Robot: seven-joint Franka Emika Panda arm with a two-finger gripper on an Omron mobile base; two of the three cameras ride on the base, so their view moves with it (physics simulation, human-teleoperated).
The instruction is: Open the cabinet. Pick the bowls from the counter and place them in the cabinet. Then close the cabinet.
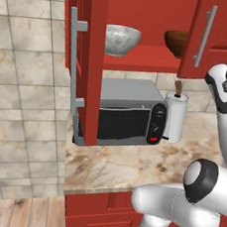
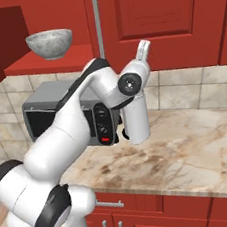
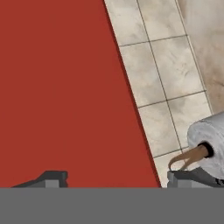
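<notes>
We see the cabinet [image 1: 146, 19] with both doors swung open, the left door [image 1: 89, 58] edge-on in the left base view and the right door [image 2: 159, 19] broad and flat in the right base view. Both bowls sit on its red shelf [image 1: 141, 64]: the marble bowl [image 1: 122, 40] to the left, the wood bowl [image 1: 176, 43] to the right, partly hidden behind the right door's edge. They stand apart from each other.

Our claw [image 3: 109, 179] is raised near the lower part of the right door. In the hand view its two fingertips [image 3: 52, 178] stand spread wide, with nothing between them, and the red door face lies straight ahead of the claw, close up. We cannot tell whether a fingertip touches the door. To one side of the claw in that view lie the tiled wall [image 3: 166, 78] and the paper towel roll [image 3: 208, 140] with its brown spindle, just beside one fingertip in the picture.

In the right base view the hand [image 2: 141, 54] points up toward the door, close to its long grey handle [image 2: 98, 26]. The roll [image 2: 136, 117] stands below the claw on the counter [image 2: 189, 141], just beside the microwave [image 2: 65, 116]. Both bowls lie above the microwave and to the claw's left.
</notes>
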